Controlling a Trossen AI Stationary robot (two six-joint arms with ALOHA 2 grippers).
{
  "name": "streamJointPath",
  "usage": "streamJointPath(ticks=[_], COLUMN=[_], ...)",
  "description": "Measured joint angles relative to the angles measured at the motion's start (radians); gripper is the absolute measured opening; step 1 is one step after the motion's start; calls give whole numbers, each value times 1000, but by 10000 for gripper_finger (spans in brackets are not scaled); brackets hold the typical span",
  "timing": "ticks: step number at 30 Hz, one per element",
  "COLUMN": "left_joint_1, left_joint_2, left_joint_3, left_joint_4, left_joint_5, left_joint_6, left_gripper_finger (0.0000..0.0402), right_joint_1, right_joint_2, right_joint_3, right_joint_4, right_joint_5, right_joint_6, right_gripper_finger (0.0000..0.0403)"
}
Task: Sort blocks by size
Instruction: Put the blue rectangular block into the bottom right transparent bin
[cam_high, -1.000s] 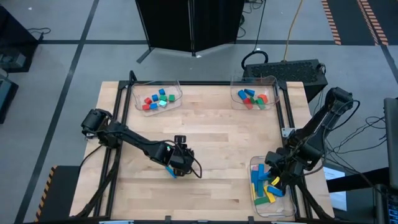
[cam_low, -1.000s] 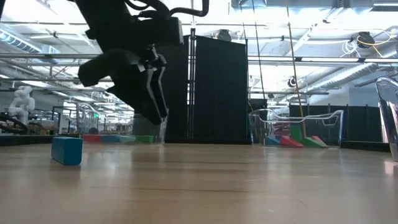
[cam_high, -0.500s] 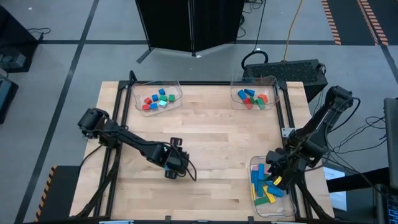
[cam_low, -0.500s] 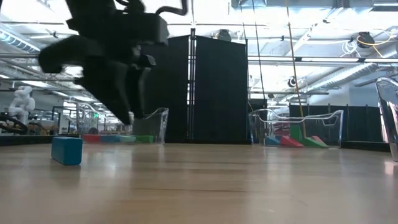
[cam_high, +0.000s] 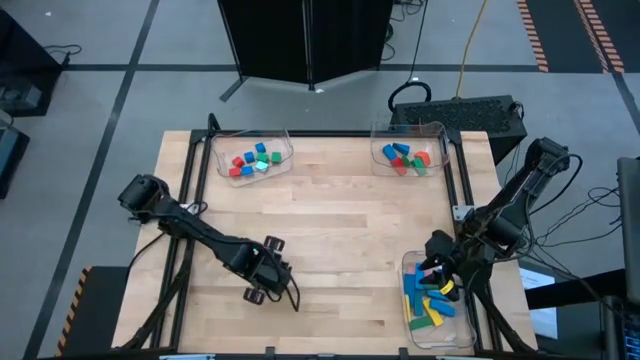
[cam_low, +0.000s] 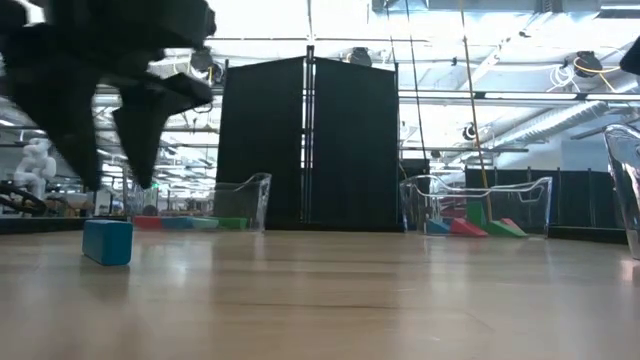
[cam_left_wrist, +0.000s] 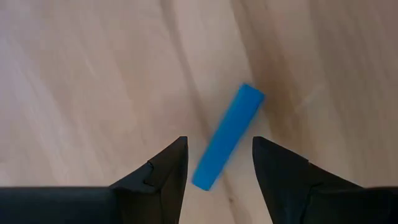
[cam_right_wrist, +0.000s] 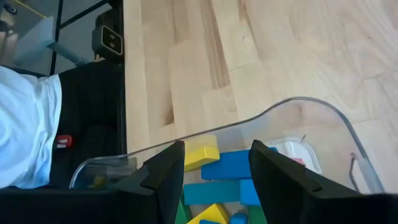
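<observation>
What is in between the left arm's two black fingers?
In the left wrist view, the blue bar block lies on the bare wooden table, one end reaching between the left gripper's open fingers. Nothing touches it.

Bare table (cam_high: 350, 230) mid-board lies open (trays (cam_high: 252, 157) crowd the corners only).

Bright even overhead light, glaring ceiling lamps in low view, motion-blurred dark left hand (cam_low: 105, 120), soft tabletop shadows
</observation>
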Motion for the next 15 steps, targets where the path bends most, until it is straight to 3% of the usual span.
streamJointPath(ticks=[15], left_joint_1=[-11], left_joint_2=[25], left_joint_3=[-57], left_joint_4=[1], left_joint_5=[-10], left_joint_6=[-10], left_gripper_finger=[180], right_joint_1=[-1], right_joint_2=[0], right_joint_3=[0], right_joint_4=[21], right_joint_5=[25], right_joint_6=[-21], right_gripper_finger=[171])
